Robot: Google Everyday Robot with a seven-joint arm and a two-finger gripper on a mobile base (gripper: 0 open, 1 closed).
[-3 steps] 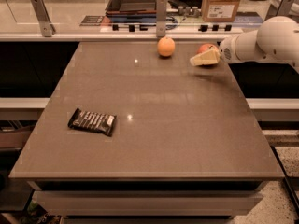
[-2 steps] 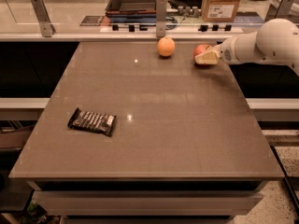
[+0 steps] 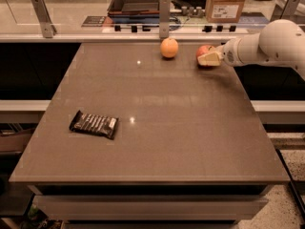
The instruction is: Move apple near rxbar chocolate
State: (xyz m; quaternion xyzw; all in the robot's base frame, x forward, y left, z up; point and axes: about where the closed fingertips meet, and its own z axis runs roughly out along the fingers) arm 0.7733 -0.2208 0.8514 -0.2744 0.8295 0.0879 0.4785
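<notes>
The red apple (image 3: 204,50) sits at the far right of the table, to the right of an orange round fruit (image 3: 169,47). My gripper (image 3: 208,57) reaches in from the right on a white arm and is right at the apple, covering its lower right side. The rxbar chocolate (image 3: 94,124), a dark wrapper with white lettering, lies flat near the table's front left, far from the apple and the gripper.
The brown table (image 3: 190,128) ends in a raised ledge with metal posts (image 3: 164,15) at the back. Behind it are a dark tray (image 3: 136,1) and a cardboard box (image 3: 226,4). My white arm (image 3: 271,44) hangs over the table's right edge.
The gripper has shifted slightly back and left at the apple, which now shows more behind it. The orange fruit and the bar have not moved.
</notes>
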